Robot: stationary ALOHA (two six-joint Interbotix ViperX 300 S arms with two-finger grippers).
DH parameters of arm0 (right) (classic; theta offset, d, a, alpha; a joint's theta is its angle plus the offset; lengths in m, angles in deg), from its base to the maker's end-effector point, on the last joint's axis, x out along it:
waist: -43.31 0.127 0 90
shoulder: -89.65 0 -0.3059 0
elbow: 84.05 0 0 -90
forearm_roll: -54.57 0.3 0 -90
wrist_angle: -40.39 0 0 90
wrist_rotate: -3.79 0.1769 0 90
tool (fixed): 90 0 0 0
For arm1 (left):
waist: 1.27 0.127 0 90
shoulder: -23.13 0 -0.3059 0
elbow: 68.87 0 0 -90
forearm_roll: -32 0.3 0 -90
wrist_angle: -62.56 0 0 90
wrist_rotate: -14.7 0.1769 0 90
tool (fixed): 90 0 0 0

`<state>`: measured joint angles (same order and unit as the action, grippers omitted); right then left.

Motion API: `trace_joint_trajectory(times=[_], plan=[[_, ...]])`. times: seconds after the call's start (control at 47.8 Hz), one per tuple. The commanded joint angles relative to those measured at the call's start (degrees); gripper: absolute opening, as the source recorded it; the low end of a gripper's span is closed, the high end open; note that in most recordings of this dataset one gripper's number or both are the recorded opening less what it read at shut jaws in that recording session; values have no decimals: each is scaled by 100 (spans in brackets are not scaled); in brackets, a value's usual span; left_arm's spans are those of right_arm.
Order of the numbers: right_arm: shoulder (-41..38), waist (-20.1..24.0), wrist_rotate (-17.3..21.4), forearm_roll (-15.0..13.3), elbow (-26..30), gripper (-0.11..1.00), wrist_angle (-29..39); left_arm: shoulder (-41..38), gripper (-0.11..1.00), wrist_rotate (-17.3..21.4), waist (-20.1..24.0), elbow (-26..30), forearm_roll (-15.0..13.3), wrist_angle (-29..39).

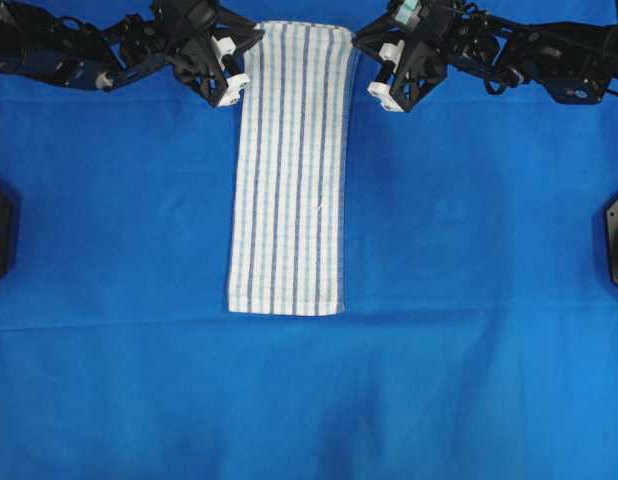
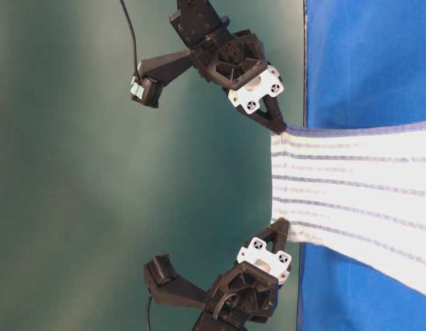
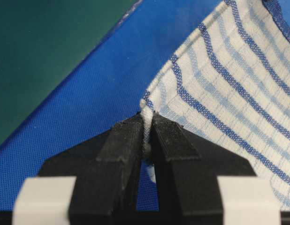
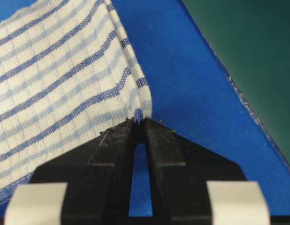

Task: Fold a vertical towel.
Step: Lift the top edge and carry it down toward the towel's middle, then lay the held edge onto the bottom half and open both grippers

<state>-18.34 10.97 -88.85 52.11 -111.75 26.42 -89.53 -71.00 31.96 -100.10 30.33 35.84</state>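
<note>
Two claws pinch the striped towel's (image 1: 289, 165) far corners: left claw (image 3: 146, 123) at its left corner, right claw (image 4: 139, 117) at its right, towel stretched between them over blue cloth (image 1: 469, 250).

Striped white towel (image 1: 289, 170) lengthwise on blue cloth, far corners lifted.

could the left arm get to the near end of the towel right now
Probably not yet: the left gripper is shut on the towel at its far corner, so it would have to let go first. The cloth between looks unobstructed.
</note>
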Motion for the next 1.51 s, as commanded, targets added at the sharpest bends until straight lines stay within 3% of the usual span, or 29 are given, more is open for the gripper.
trace_joint_trajectory(times=[0.0, 0.23, 0.397, 0.523, 0.941, 1.192, 1.485], plan=[[167, -70, -26, -26, 97, 10, -26, 132, 4, 9, 105, 18, -9, 9], [466, -70, -9, -62, 158, 10, 44, 773, 4, 70, -79, -9, 9, 431], [896, -18, -9, -79, 132, 10, 185, 1389, 4, 431, -334, -105, 9, 835], [1204, 132, -9, -105, 88, 10, 404, 1696, 4, 466, -545, -246, 9, 993], [1837, 1406, 114, -44, -562, 10, 773, 2514, 4, 299, -1898, -765, 0, 1775], [1863, 2426, 343, 141, -773, 10, 1020, 2399, 4, 158, -2760, -870, 0, 2013], [1468, 2909, 756, 202, -861, 10, 905, 1731, 4, -193, -3340, -993, 0, 1608]])
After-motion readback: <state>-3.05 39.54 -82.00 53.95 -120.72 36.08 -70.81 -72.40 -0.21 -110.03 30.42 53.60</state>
